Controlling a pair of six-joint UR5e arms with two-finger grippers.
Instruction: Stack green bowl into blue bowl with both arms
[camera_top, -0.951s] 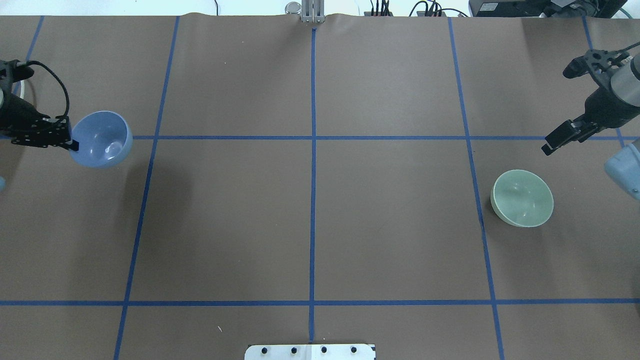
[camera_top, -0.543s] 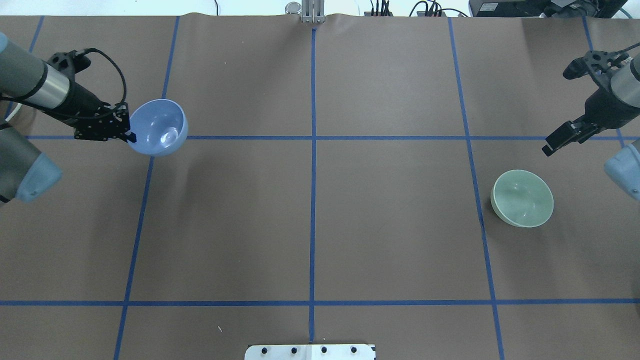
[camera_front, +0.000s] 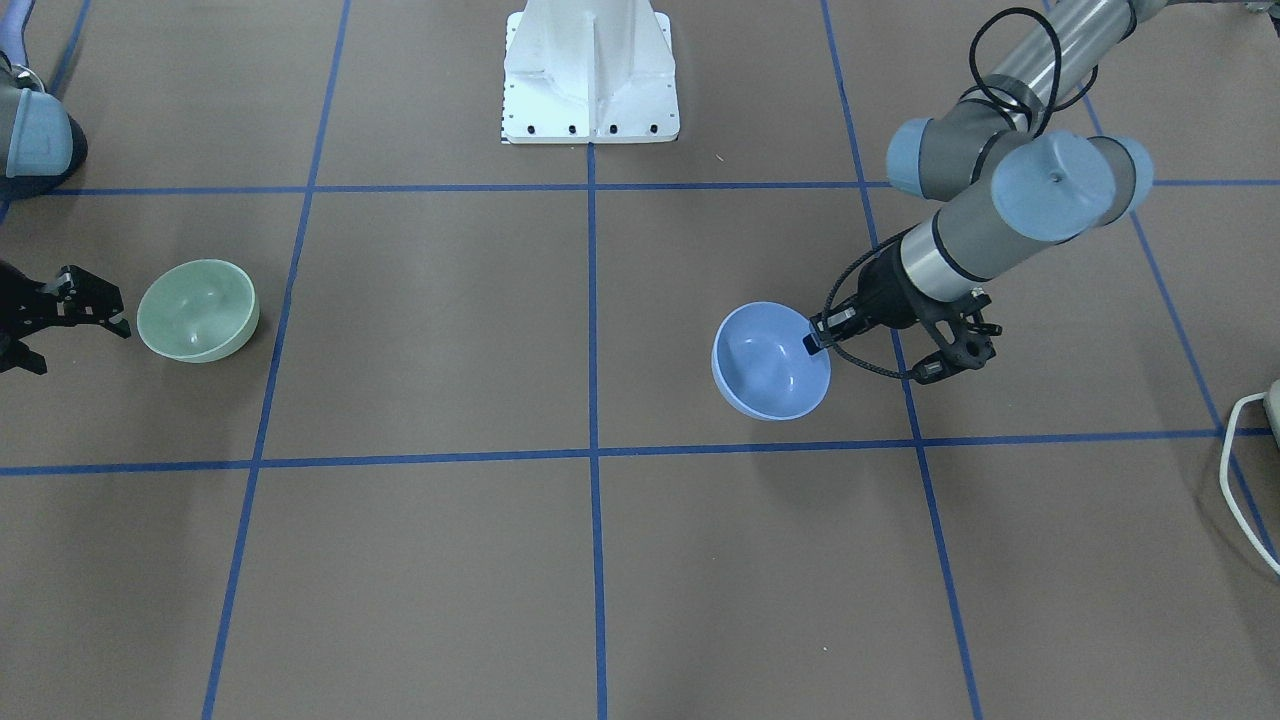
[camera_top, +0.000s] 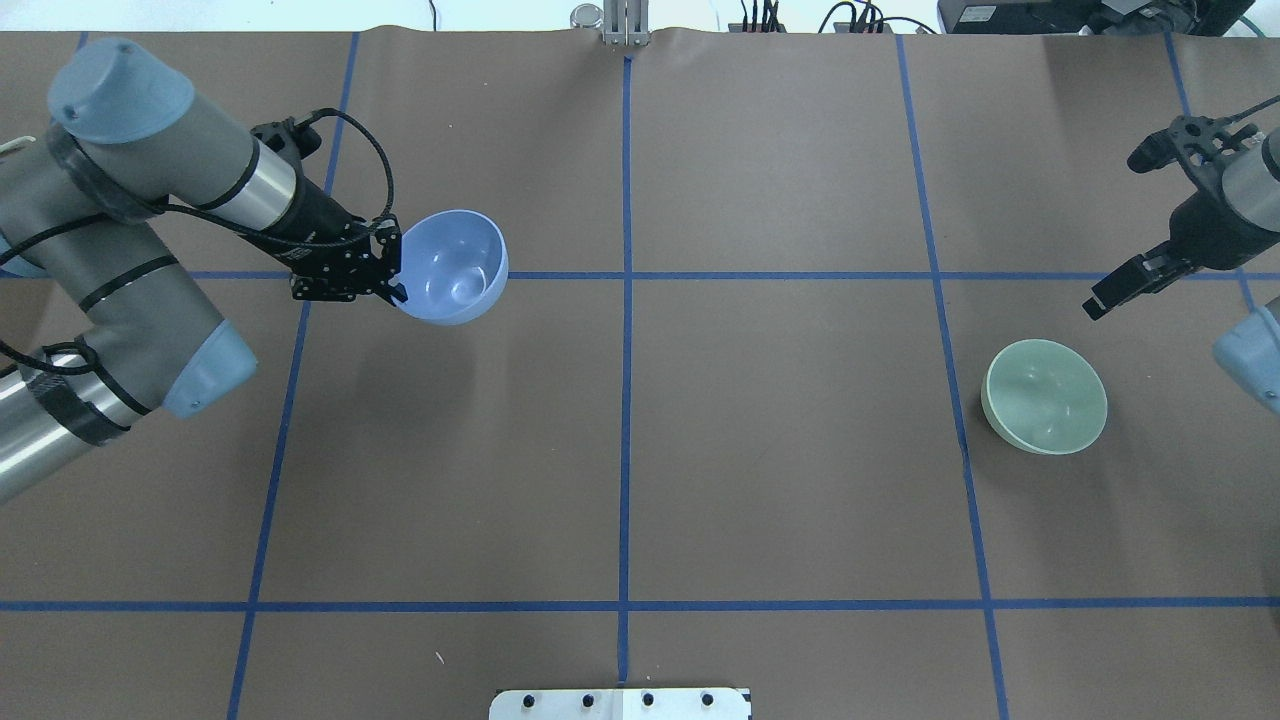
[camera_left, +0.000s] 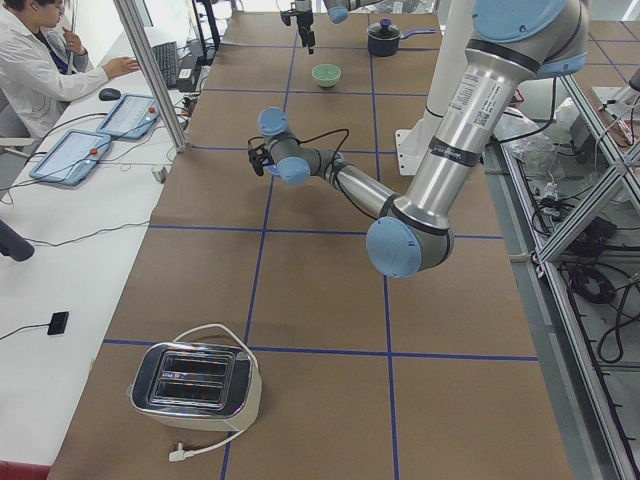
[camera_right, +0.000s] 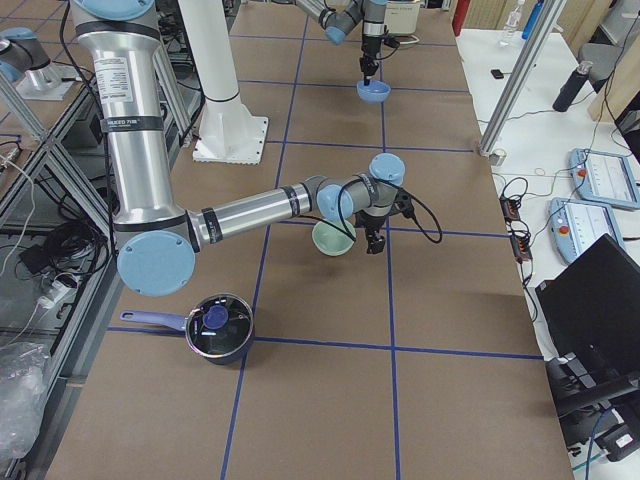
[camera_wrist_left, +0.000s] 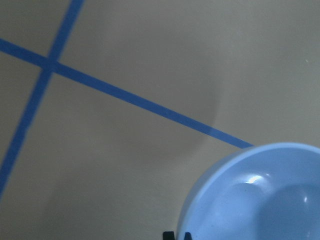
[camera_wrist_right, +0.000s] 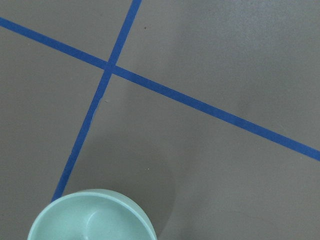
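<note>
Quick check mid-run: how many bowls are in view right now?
2. The blue bowl is clamped at its rim by the left gripper, left of centre; the green bowl sits untouched on the robot's right side. None seem hidden.

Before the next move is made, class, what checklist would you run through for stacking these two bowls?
1. Left claw shut on the blue bowl at its rim: ok.
2. Blue bowl lifted off the table, opening upward: ok.
3. Green bowl upright on the table, nothing touching it: ok.
4. Right claw open beside the green bowl: ok.
5. Blue bowl set down, ready to receive: not ok.
6. Rim grip firm enough: cannot tell.
</note>
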